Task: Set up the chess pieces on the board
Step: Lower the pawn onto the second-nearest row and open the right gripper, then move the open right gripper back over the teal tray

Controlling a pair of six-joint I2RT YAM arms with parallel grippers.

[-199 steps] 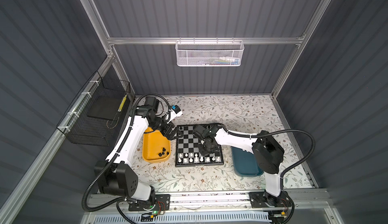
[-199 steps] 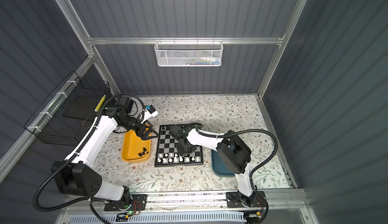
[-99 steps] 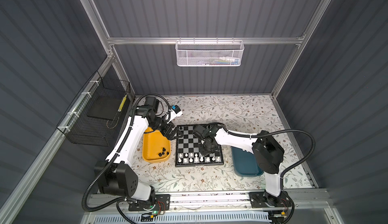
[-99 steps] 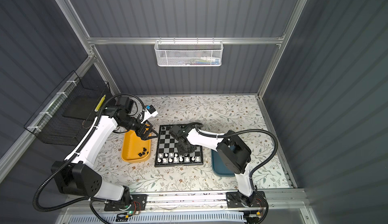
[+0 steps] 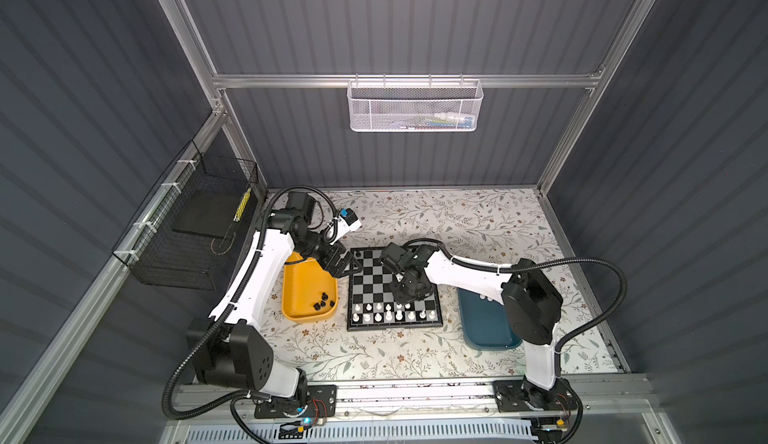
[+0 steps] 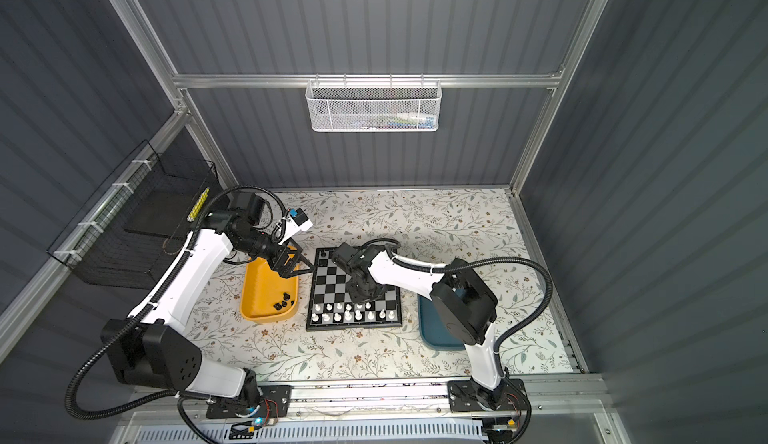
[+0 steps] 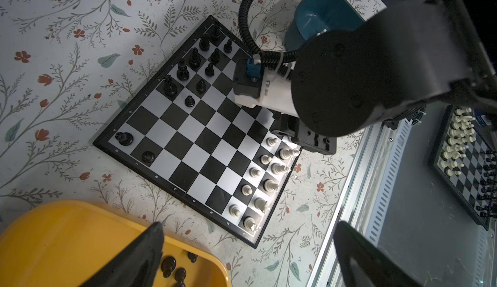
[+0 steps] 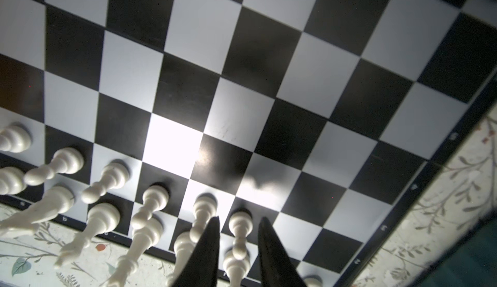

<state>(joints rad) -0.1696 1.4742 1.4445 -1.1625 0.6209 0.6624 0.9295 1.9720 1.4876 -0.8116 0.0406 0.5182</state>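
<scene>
The floral worktop (image 5: 478,221) carries everything. The board (image 5: 376,281) lies mid-worktop, towards the near edge. A yellow tray (image 5: 303,292) sits just beside it on the left, a teal tray (image 5: 486,325) on the right.

The left gripper (image 7: 248,225) hangs over the far end of the yellow tray, close to the board's far-left corner. Its fingers are spread wide, with nothing between them.

The right gripper (image 8: 238,218) is low over the near side of the board. Its fingers (image 8: 207,245) are a little apart, straddling a white pawn (image 8: 238,245). A sliver of gap shows on each side, so I'd say they aren't pinching it.

To my eye the step in hand is seating that pawn in white's second row. The next move calls for a straight lift, since the neighbouring pawns stand close and a sideways drift would topple them. After that comes a reach to the teal tray for the next piece.

The white men (image 5: 390,312) fill most of the two rows along the board's near rim. They are glossy, slim-waisted and upright on round bases. The pawn stands square on a dark chequer.

The black men (image 7: 193,59) crowd the far rows with gaps between them. Four more (image 5: 322,301) huddle at the near end of the yellow tray, nearly touching, and look fiddly to pick singly.
</scene>
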